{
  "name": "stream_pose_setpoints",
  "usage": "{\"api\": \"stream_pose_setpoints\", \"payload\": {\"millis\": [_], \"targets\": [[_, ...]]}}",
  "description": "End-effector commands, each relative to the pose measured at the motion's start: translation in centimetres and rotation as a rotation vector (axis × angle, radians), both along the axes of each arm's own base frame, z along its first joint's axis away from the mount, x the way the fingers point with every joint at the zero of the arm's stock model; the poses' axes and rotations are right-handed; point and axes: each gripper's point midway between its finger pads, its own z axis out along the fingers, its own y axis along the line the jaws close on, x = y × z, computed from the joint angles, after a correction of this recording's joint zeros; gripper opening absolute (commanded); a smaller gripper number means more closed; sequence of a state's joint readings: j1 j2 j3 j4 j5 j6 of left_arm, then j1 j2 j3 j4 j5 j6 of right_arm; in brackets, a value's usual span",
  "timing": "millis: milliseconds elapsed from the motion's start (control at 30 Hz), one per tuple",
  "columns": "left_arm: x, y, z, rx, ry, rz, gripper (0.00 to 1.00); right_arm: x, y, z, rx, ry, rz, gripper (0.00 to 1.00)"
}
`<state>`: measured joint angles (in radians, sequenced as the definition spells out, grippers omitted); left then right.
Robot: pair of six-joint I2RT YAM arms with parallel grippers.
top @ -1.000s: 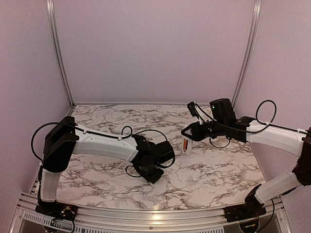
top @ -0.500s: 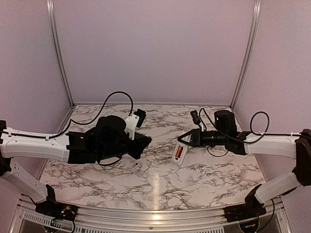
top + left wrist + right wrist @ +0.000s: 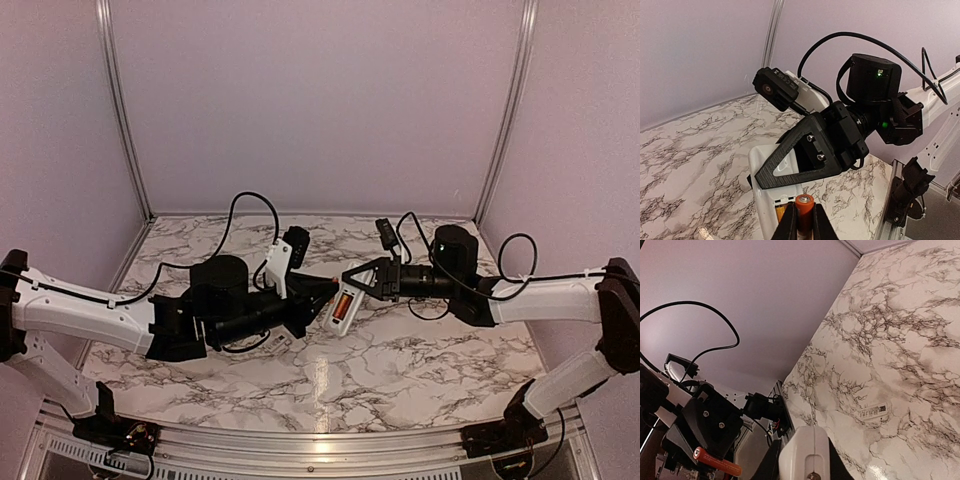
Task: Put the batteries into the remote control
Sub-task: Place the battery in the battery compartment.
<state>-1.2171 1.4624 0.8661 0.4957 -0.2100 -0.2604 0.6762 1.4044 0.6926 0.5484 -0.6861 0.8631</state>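
Seen from above, two arms reached in from either side over one marble table, their tips close together above its middle. The right gripper was clamped on the one white remote, which hung tilted in the air with its open back facing up. One orange battery lay in the bay. The left gripper pointed at the remote's upper end, just beside it, and what it held could not be told from this view. In the left wrist view, that gripper's two fingers were pinched narrow on a second battery, held upright just in front of the bay. Whether it touched the remote could not be told. A sliver of orange beside the left finger marked the first battery, which made two in all. The right gripper's black triangular finger lay across the remote's back. In the right wrist view, the remote's rounded white end sat squeezed between the right gripper's two dark fingers at the bottom edge. The second battery showed crosswise under the left gripper. One small white flat piece lay on the table, well below both grippers.
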Motion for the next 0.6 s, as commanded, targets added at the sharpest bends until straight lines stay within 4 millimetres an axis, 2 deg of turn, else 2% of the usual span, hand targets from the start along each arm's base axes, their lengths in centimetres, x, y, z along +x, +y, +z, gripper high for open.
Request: {"api": "stream_pose_setpoints", "payload": {"millis": [0, 167, 567], "targets": [[-0.7, -0.7, 0.3, -0.043, -0.024, -0.032, 0.0, -0.5, 0.9, 2.2, 0.097, 0.006, 0.035, 0.0], [-0.3, -1.0, -1.2, -0.017, -0.001, -0.008, 0.0, -0.8, 1.5, 2.2, 0.116, 0.032, 0.053, 0.0], [0.4, -1.1, -3.0, 0.048, 0.005, 0.027, 0.0, -1.4, 1.7, 3.0, 0.158, 0.056, 0.076, 0.0]]}}
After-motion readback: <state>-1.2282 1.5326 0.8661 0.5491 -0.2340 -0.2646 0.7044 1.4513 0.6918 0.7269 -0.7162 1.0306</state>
